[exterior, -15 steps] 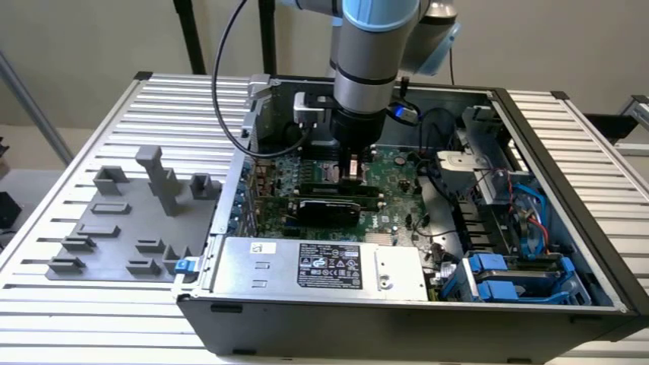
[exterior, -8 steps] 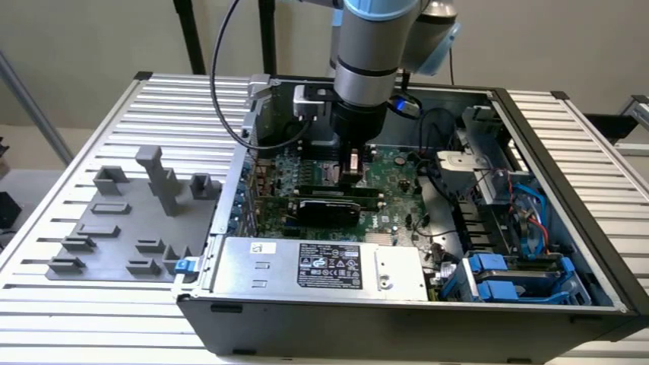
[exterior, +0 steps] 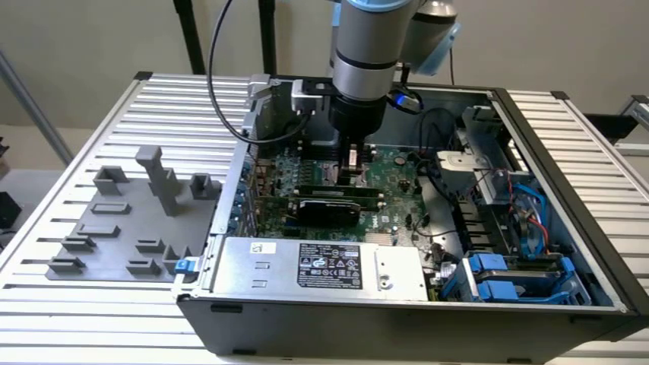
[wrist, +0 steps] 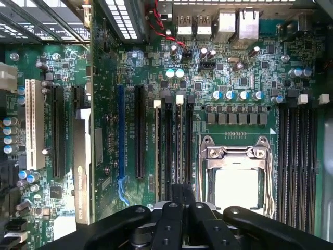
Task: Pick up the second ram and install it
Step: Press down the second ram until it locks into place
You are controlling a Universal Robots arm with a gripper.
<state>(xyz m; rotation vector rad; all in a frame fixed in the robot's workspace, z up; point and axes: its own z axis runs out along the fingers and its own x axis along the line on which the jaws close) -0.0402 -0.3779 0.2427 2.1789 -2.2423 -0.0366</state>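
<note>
Behind your bench you have a plain beige wall (exterior: 91, 30), evenly lit. The ribbed metal tabletop (exterior: 121, 319) spans the foreground. Black stand poles (exterior: 188, 34) rise at the back.

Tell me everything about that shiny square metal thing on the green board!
The processor socket is a square frame of silver metal with a pale, blank square in its middle. Two screws sit on one bar, and a thin wire lever runs along one side. It lies flat on the green motherboard, between two groups of long black memory slots. The black gripper hides one edge.
</note>
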